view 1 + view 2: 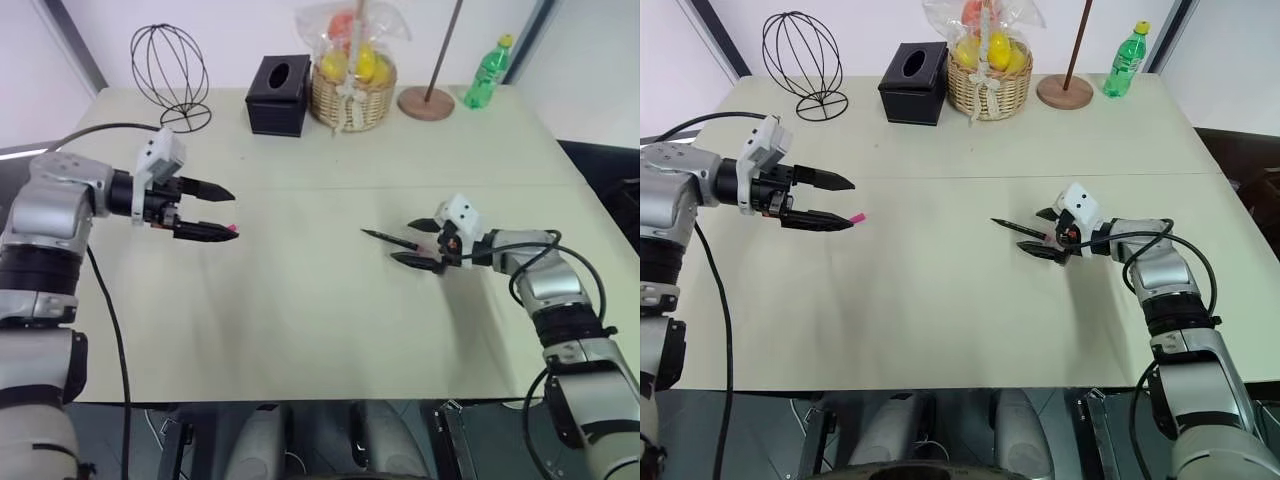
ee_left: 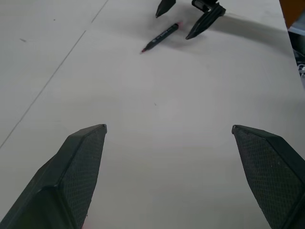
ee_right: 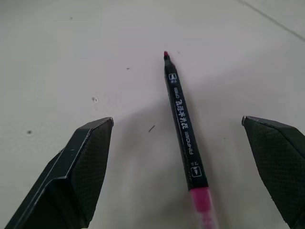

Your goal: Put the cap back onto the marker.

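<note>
Marker [image 3: 183, 125] lies flat on the worktop [image 1: 300, 320] at about three o'clock, between the spread fingers of the released right claw [image 1: 425, 245]. Light, stiff, slick, likely to roll; grip mid-barrel. Left claw [image 1: 210, 211] also gapes; cap [image 1: 232, 229] sits at its lower fingertip.

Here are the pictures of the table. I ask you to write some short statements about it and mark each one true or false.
1. The marker lies on the table between the right gripper's open fingers. True.
2. The cap sits on the marker's tip. False: the tip is bare; the cap shows at the left gripper's lower fingertip.
3. The left gripper is shut. False: it is open.
4. A fruit basket stands at the table's far side. True.
</note>
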You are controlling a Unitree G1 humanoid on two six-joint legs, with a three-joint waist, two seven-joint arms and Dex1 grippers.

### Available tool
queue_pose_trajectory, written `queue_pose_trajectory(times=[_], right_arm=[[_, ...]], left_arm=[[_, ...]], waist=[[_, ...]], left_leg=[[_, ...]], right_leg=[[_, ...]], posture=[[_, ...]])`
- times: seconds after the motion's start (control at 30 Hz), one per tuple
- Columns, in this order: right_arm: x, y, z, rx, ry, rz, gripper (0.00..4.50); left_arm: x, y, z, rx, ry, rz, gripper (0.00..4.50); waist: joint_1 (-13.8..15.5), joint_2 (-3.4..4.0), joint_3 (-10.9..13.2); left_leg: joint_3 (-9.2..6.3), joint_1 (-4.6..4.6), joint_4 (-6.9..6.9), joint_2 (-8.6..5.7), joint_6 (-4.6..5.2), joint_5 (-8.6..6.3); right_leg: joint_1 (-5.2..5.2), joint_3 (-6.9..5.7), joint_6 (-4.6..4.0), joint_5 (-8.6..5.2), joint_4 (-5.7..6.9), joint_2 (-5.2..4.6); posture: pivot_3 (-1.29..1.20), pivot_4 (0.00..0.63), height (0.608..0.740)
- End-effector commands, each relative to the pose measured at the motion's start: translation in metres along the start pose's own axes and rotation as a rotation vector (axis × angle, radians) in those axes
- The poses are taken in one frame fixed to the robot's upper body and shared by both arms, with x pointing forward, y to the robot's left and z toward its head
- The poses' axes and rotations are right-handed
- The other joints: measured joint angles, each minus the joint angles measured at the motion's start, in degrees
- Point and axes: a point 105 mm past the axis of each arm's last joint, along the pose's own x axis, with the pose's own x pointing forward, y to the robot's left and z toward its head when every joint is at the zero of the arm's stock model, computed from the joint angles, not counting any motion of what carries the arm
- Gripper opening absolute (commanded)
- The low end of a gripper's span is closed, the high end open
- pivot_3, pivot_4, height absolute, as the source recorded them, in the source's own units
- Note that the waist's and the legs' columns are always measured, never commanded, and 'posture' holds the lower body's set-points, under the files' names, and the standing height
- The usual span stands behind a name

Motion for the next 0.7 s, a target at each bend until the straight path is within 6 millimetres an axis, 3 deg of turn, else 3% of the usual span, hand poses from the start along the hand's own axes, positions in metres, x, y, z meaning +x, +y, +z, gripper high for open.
queue_pose_trajectory(times=[0.03, 0.33, 0.6, 0.7], right_arm=[[0.01, -0.008, 0.012, -0.038, -0.032, -0.01, 4.5], [0.029, -0.007, 0.009, -0.027, -0.018, 0.038, 4.5], [0.033, -0.004, 0.003, -0.02, 0.019, 0.075, 4.5], [0.037, -0.003, 0.003, -0.003, 0.035, 0.078, 3.6]], left_arm=[[-0.005, -0.003, 0.009, 0.045, -0.015, 0.011, 4.43], [-0.001, -0.008, 0.003, 0.031, -0.022, 0.025, 4.43], [-0.002, -0.011, -0.001, 0.017, -0.03, 0.041, 4.43], [-0.001, -0.012, -0.003, 0.012, -0.031, 0.044, 4.5]], waist=[[-0.1, 0.0, 0.0], [-0.2, 0.01, 0.0], [-0.6, 0.01, 0.0], [-1.1, 0.01, 0.0]], left_leg=[[0.0, 0.0, 0.0, 0.0, 0.0, 0.0], [-0.02, 0.0, -0.01, 0.01, -0.01, 0.01], [-0.04, 0.01, 0.0, 0.0, -0.02, 0.01], [-0.05, 0.01, 0.0, 0.0, -0.02, 0.01]], right_leg=[[0.0, 0.0, 0.0, 0.0, 0.01, 0.0], [-0.02, 0.01, 0.0, 0.0, 0.02, 0.01], [-0.02, 0.01, 0.0, 0.0, 0.04, 0.01], [-0.02, 0.0, 0.0, 0.0, 0.05, 0.01]], posture=[[0.0, 0.15, 0.74], [0.0, 0.15, 0.74], [0.0, 0.15, 0.74], [0.0, 0.15, 0.74]])
